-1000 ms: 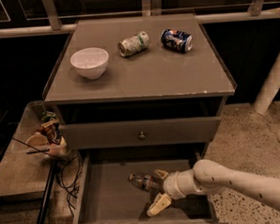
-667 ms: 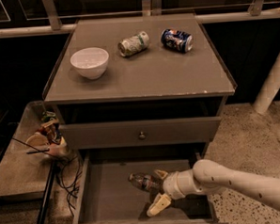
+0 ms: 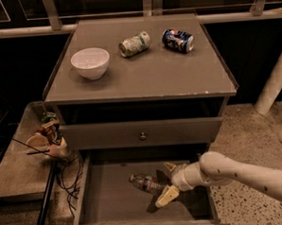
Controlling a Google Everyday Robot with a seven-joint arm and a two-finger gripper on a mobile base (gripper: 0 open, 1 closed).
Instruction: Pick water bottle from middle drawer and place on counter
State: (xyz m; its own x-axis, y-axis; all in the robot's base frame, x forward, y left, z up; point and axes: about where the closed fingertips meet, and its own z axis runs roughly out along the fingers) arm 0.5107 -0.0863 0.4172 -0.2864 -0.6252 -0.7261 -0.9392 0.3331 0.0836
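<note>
The water bottle (image 3: 145,183) lies on its side on the floor of the open middle drawer (image 3: 108,201), cap end pointing left. My gripper (image 3: 167,182) reaches into the drawer from the right on a pale arm. It is at the bottle's right end, with its fingers spread, one finger (image 3: 170,168) behind the bottle and one (image 3: 166,196) in front. It is not closed on the bottle. The counter (image 3: 148,76) above is the cabinet's flat grey-brown top.
On the counter stand a white bowl (image 3: 90,62), a green-white can (image 3: 134,43) and a blue can (image 3: 178,39), both on their sides. A closed drawer front with a knob (image 3: 142,135) overhangs the open drawer. A low side tray with clutter (image 3: 47,138) and cables sits at left.
My gripper and forearm have shifted slightly toward the back of the drawer and to the right. The bottle has not moved.
</note>
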